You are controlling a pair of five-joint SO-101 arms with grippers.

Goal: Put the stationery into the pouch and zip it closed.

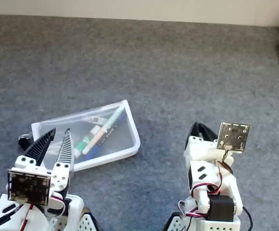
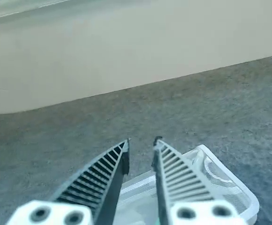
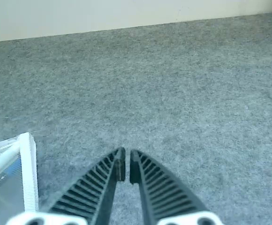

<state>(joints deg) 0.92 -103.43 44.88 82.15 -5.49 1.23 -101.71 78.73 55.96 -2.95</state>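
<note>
Two arms, one pouch, count below. Far left: left pincer point(image 1: 61, 130) hovers over the near left end of the pouch point(image 1: 130, 149), jaws released with a clear gap, nothing in them; its own wrist view shows the same parted tips point(image 2: 141, 140) above the pouch's white mesh wall point(image 2: 230, 187). One small dark bit point(image 1: 24, 141) sits just beside the pouch's left end; could be the zip pull, cannot tell.

Centre: pouch lies flat on the grey worktop point(image 1: 178, 62), translucent, white rim. Pens point(image 1: 106, 127) lie slanted inside it, at least two, maybe three, overlap makes the count unsure. No loose stationery seen on the worktop.

Right: right pincer point(image 1: 198, 127) is parked well apart from the pouch, clenched on nothing; tips point(image 3: 127, 157) almost touch, pouch corner point(image 3: 29, 173) off to its side.

Judgement: filling looks done, zipping is the step in hand. Whether the zip is open is unclear. Next move likely needs one pincer to pin the pouch and the other to nip the pull and drag it along the rim.
</note>
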